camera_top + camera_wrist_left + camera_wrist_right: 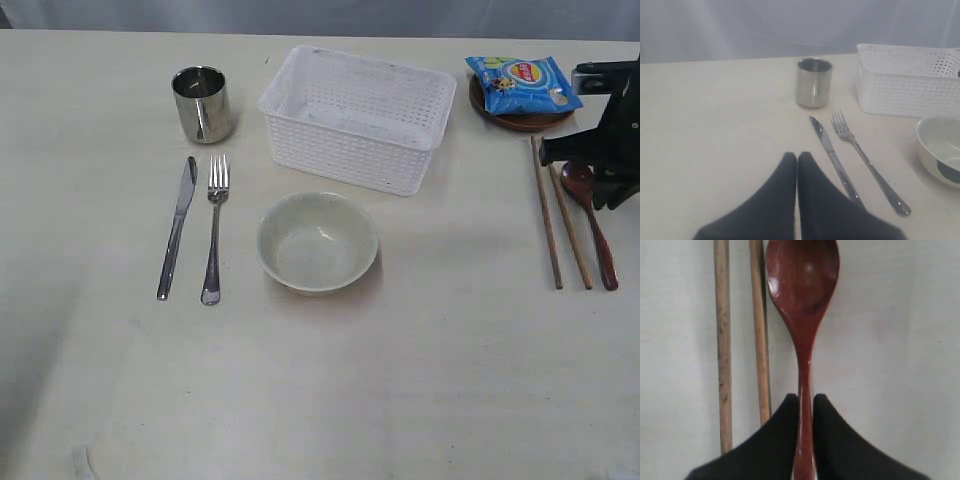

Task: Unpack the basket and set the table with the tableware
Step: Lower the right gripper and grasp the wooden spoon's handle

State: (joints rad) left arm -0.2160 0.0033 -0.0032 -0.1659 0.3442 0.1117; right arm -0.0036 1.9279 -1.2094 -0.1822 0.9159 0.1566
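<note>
The right end effector (805, 399) hangs above the handle of the reddish-brown wooden spoon (802, 285): its two black fingers (782, 440) are slightly parted over the handle, not touching it. The spoon lies lengthwise just beside the two wooden chopsticks (546, 215) at the right side of the surface (400, 380).

The left end effector (797, 156) has its fingers pressed together, tip to tip, gripping nothing. It hangs over bare surface near the handle end of the knife (832, 157).

The white basket (340, 160) stands at the back, near the middle, and its bare lattice floor shows through the open top. In front of it, close but apart, sits the cream bowl (318, 245), upright, its inside showing only glaze. To the left of the basket the steel cup (202, 104) stands upright. In front of the cup, the knife and the fork (214, 230) lie side by side, the fork nearer the bowl. To the right of the basket is the small brown plate (520, 125), and a blue chip packet (522, 84) lies on it, covering most of it.
</note>
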